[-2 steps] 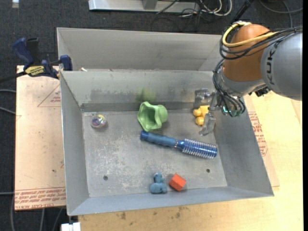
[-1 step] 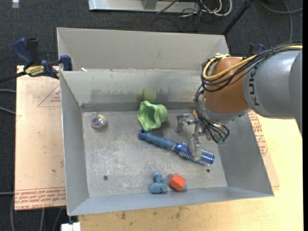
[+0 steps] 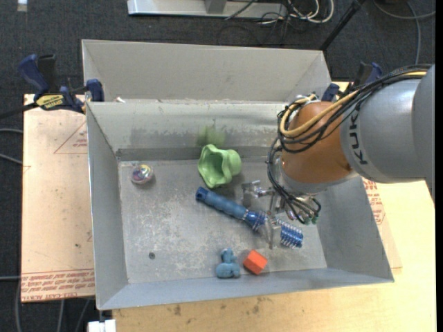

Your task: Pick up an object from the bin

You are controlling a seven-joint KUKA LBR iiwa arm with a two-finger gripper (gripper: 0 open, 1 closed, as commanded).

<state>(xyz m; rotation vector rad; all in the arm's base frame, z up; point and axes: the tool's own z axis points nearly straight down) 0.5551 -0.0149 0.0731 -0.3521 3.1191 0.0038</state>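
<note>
Legible markings: one item.

The grey arm link [image 3: 398, 133] carries the black capital letters "KUK" on its curved housing, immediately right of the orange wrist cover [image 3: 311, 147]. The letters are large, bold and turned on their side, running up the link's left end. Beyond these three letters, further characters cannot be made out on the link.

My gripper [image 3: 266, 216] is low over the blue brush [image 3: 225, 205], at its right end. Green cup [image 3: 219, 164] just above the brush. Orange block [image 3: 256, 262] and blue lump [image 3: 227, 265] below it. Small ball [image 3: 142, 175] well left of it.
</note>
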